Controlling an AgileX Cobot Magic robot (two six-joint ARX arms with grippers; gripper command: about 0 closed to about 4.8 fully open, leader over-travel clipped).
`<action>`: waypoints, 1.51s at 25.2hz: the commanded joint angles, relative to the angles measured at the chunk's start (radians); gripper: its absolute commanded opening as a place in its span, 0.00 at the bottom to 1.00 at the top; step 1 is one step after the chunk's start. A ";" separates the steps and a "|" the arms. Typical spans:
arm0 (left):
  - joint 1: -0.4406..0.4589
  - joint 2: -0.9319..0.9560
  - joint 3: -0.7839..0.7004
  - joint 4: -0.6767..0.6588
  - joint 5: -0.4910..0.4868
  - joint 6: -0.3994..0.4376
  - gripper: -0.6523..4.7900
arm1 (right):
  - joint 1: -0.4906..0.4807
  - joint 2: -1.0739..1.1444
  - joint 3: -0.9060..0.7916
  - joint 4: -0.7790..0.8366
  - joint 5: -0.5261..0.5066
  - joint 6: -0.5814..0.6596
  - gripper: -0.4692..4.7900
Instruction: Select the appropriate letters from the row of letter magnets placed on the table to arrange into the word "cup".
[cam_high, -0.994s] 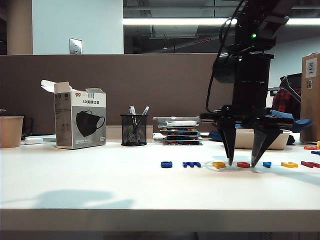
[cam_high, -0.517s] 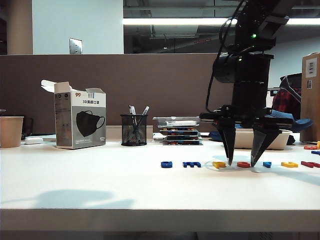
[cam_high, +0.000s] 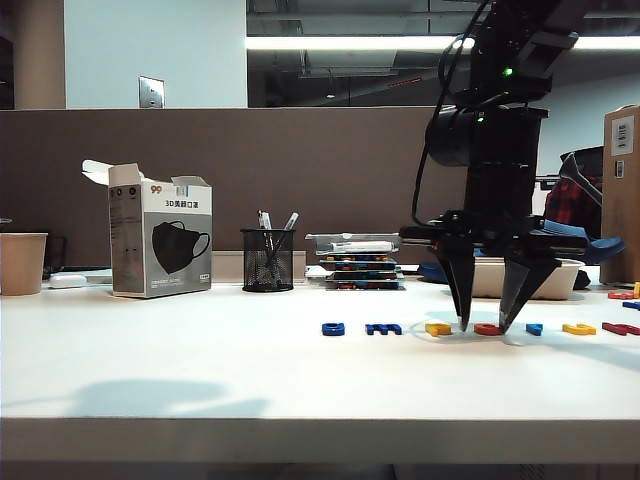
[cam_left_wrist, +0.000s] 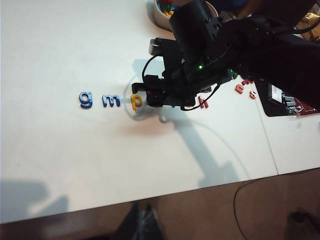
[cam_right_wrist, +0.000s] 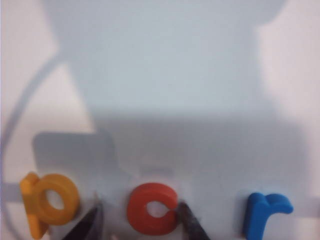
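Note:
The row of letter magnets lies on the white table (cam_high: 200, 370): dark blue "g" (cam_high: 333, 328) and "m" (cam_high: 383, 328), yellow "p" (cam_high: 438, 328), red "c" (cam_high: 488, 329), light-blue "r" (cam_high: 534, 328), yellow "u" (cam_high: 578, 328). My right gripper (cam_high: 482, 325) points straight down with its tips on the table either side of the red "c" (cam_right_wrist: 152, 209). One finger (cam_right_wrist: 187, 220) touches the letter, while the other finger (cam_right_wrist: 92, 220) stands a little apart from it, beside the yellow "p" (cam_right_wrist: 47, 200). My left gripper (cam_left_wrist: 144, 220) hangs off the table's front edge, fingers together and empty.
A mask box (cam_high: 160, 243), a mesh pen cup (cam_high: 267, 259) and a paper cup (cam_high: 22, 262) stand at the back left. A stack of trays (cam_high: 360, 262) and a bowl of spare letters (cam_left_wrist: 160, 12) sit behind the row. More red letters (cam_high: 620, 328) lie at the right.
The right gripper's jaws have narrowed around the red "c"; the arm itself has stayed in place. The letters have not shifted.

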 joint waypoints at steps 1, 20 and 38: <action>0.000 -0.002 0.004 0.000 -0.007 0.005 0.11 | 0.002 -0.003 -0.002 -0.003 0.002 0.002 0.46; 0.000 -0.002 0.004 0.000 -0.007 0.005 0.11 | 0.002 -0.003 -0.002 -0.005 0.004 0.001 0.35; 0.000 -0.002 0.004 0.000 -0.007 0.005 0.11 | 0.002 -0.003 -0.002 -0.005 0.004 0.001 0.34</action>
